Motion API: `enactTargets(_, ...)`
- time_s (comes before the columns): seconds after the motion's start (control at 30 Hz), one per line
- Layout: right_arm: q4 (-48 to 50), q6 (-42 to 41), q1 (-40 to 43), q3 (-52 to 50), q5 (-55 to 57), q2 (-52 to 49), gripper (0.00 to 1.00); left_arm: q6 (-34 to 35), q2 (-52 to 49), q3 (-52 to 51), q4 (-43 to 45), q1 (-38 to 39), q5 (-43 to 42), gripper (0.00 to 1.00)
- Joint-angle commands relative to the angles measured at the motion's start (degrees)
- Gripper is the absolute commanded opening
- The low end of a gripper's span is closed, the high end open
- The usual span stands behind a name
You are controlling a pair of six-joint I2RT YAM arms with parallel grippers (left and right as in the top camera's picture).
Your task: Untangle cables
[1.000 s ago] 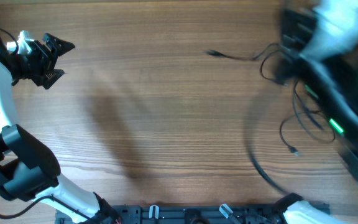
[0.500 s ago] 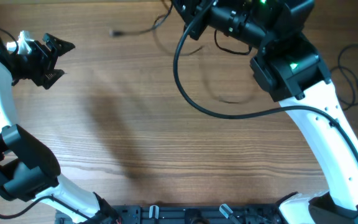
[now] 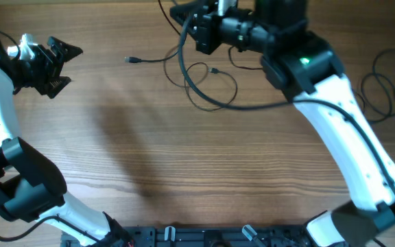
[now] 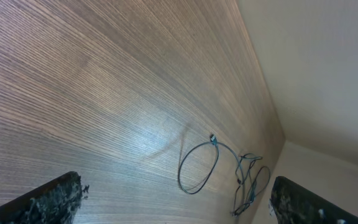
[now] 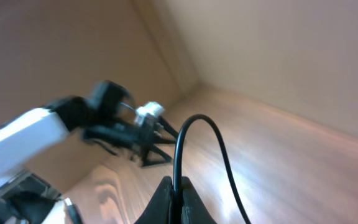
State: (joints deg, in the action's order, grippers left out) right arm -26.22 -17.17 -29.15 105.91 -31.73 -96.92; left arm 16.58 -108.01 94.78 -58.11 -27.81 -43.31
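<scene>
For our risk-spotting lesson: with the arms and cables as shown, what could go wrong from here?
The right claw is shut on a black cable; pulling may tighten the loose loops into a knot. The arm's thick wire lies across those loops and might snag them. The left claw, open and far off, anchors nothing.

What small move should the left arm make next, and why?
Probably bring the open left pincer toward the free plug end. The right pincer is shut on a strand of the cables, whose loops lie crossed near it, while the left one is far away and holds nothing; a second grip seems needed to pull them apart.
</scene>
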Motion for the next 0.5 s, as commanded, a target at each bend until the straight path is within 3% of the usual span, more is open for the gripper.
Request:
enactTargets(0.0, -4.02, -0.74, -0.02, 0.85, 10.51, -5.07, 0.04, -1.18, 0.11, -0.15, -0.02, -0.04, 0.0, 1.0)
enactTargets(0.1, -7.1, -0.11, 0.35, 0.85, 15.45, -8.09, 0.04, -1.18, 0.11, -0.15, -0.02, -0.04, 0.0, 1.0)
enactTargets(0.47, -14.25, 2.19, 3.91, 0.85, 15.63, -18.14, 0.04, -1.18, 0.11, -0.15, -0.02, -0.04, 0.0, 1.0)
